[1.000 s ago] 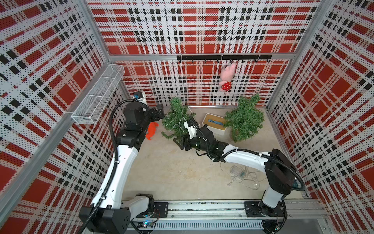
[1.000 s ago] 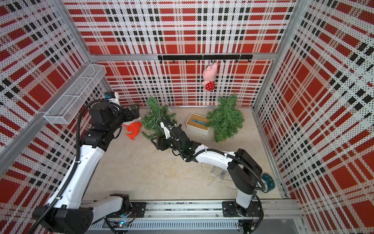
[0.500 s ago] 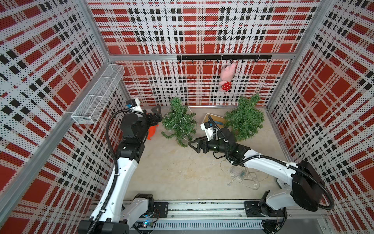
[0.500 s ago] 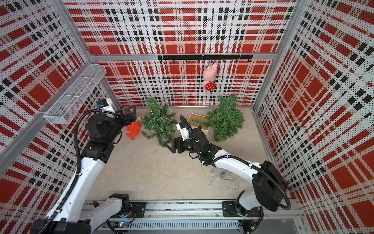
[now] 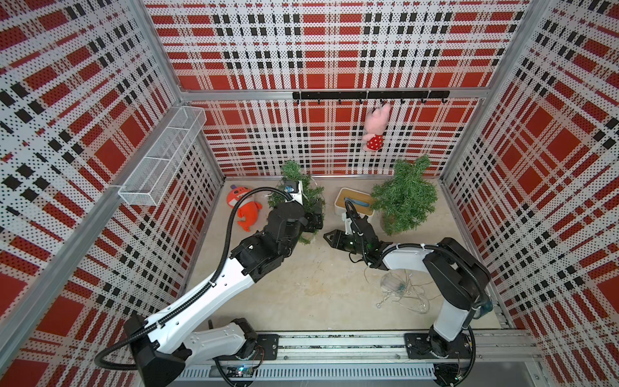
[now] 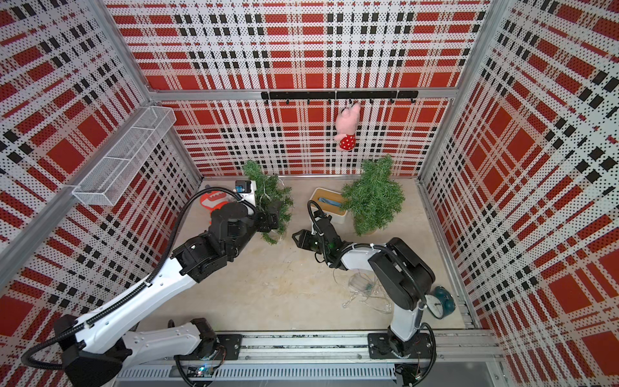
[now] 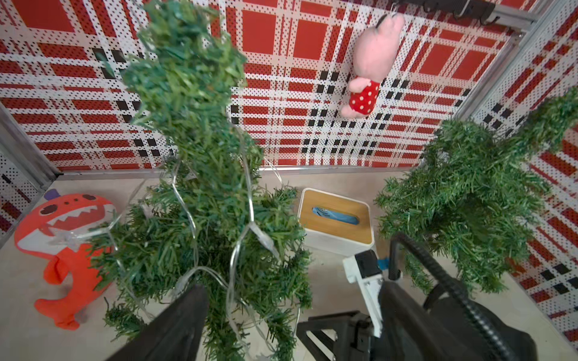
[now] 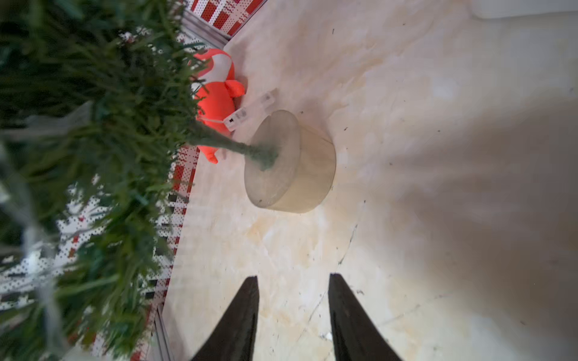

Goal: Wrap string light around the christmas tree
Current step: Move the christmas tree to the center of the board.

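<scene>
The christmas tree (image 5: 290, 170) stands at the back left on a round wooden base (image 8: 291, 162). Clear string light (image 7: 248, 215) loops over its branches in the left wrist view. The rest of the strand lies in a loose heap (image 5: 400, 289) on the floor beside the right arm. My left gripper (image 5: 315, 219) is open at the tree's lower front branches, and a few twigs and a strand lie between its wide jaws (image 7: 291, 312). My right gripper (image 5: 330, 238) hovers low to the right of the tree. It is open (image 8: 292, 281) with only bare floor between its fingers.
A second green tree (image 5: 403, 197) stands at the back right, next to a white tissue box (image 5: 355, 204). An orange shark plush (image 5: 246, 211) lies left of the wrapped tree. A pink plush (image 5: 376, 129) hangs from the hook rail. A wire basket (image 5: 164, 157) juts from the left wall.
My left arm swung from the tree's back left side round to its front. My right gripper drew back rightward from the tree's base and its jaws narrowed.
</scene>
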`<action>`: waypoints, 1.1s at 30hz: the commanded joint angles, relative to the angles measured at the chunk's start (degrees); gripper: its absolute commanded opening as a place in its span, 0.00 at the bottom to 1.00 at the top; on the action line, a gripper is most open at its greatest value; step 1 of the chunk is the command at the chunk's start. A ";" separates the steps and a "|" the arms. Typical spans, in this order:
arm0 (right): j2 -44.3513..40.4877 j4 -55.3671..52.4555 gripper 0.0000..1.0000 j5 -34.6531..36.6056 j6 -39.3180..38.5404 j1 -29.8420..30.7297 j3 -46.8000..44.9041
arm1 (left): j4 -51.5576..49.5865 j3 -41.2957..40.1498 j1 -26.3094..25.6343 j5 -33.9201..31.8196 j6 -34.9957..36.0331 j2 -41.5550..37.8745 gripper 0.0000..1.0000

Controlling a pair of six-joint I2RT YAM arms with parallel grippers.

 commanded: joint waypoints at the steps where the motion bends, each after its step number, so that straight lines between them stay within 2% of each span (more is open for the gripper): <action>1: 3.15 8.23 0.45 1.38 8.65 0.60 3.30 | -0.51 0.63 -0.21 -2.35 -1.90 -0.54 0.89; 8: 10.33 10.22 0.49 4.43 16.48 2.35 7.25 | 2.98 -0.56 0.00 -0.23 -2.13 -2.15 0.88; 14: 16.46 9.71 0.51 7.06 20.22 3.28 13.54 | 2.89 1.25 0.60 0.34 -0.84 -2.49 0.88; 19: 20.40 7.38 0.53 7.80 19.94 4.02 19.12 | 2.96 1.30 1.68 1.28 -0.53 -4.08 0.87; 33: 33.30 0.18 0.49 7.67 19.78 7.73 39.68 | 2.33 0.85 1.68 1.71 -0.62 -6.19 0.87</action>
